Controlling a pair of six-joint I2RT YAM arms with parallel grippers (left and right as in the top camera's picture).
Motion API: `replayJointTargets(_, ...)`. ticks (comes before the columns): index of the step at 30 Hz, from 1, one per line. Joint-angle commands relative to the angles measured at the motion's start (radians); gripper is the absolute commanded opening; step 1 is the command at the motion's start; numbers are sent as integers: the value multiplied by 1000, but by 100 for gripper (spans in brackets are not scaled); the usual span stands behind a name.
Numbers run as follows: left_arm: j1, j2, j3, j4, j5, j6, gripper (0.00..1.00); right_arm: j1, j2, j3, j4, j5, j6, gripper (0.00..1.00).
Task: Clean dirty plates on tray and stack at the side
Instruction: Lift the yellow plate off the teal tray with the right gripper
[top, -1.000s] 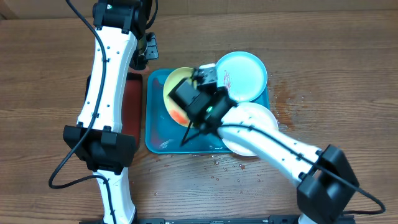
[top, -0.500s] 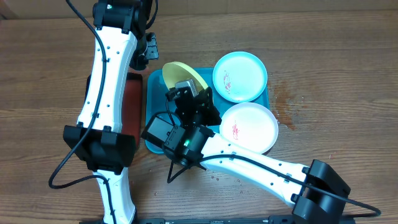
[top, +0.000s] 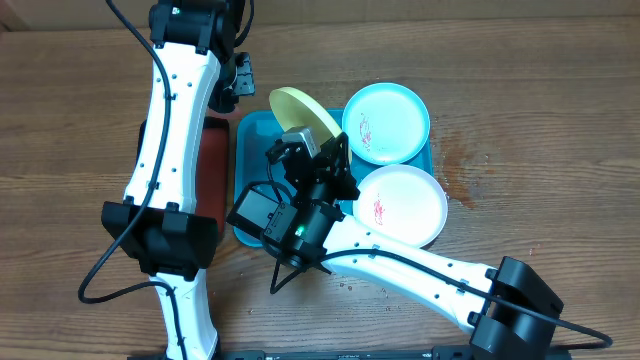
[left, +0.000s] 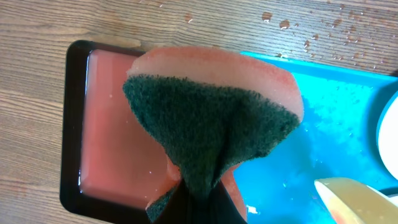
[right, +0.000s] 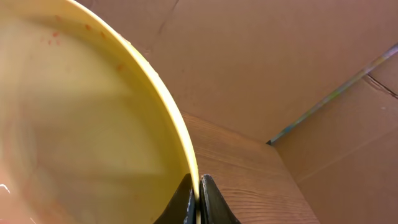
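Observation:
My right gripper (top: 322, 160) is shut on the rim of the yellow-green plate (top: 300, 112) and holds it tilted up above the turquoise tray (top: 250, 150). In the right wrist view the plate (right: 81, 124) fills the left side, pinched between the fingers (right: 199, 199). The pale blue plate (top: 386, 122) and the white plate (top: 402, 205), both with red smears, lie on the tray's right side. My left gripper (left: 202, 208) is shut on a sponge (left: 211, 118), green scouring side toward the camera, over the border between the red tray (left: 112, 124) and the turquoise tray (left: 348, 112).
A red black-rimmed tray (top: 209, 170) lies left of the turquoise tray, partly under my left arm. Water drops spot the wooden table (top: 470, 160) right of and in front of the tray. A cardboard wall (right: 280, 56) stands behind.
My right gripper took the yellow-green plate by its rim and lifted it off the tray, tilting it up and slightly toward the back. The left arm stayed put.

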Motion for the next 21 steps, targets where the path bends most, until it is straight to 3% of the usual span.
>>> replayJointTargets(1, 0, -15, 20, -1, 8, -3, 4, 5, -8, 18, 2, 42, 5, 4)
replayJointTargets(12, 0, -15, 19, -3, 8, -3, 4, 5, -8, 18, 2, 9, 5, 4)
replayJointTargets(21, 0, -15, 20, -2, 8, -3, 4, -4, -8, 16, 3, -187, 16, 4)
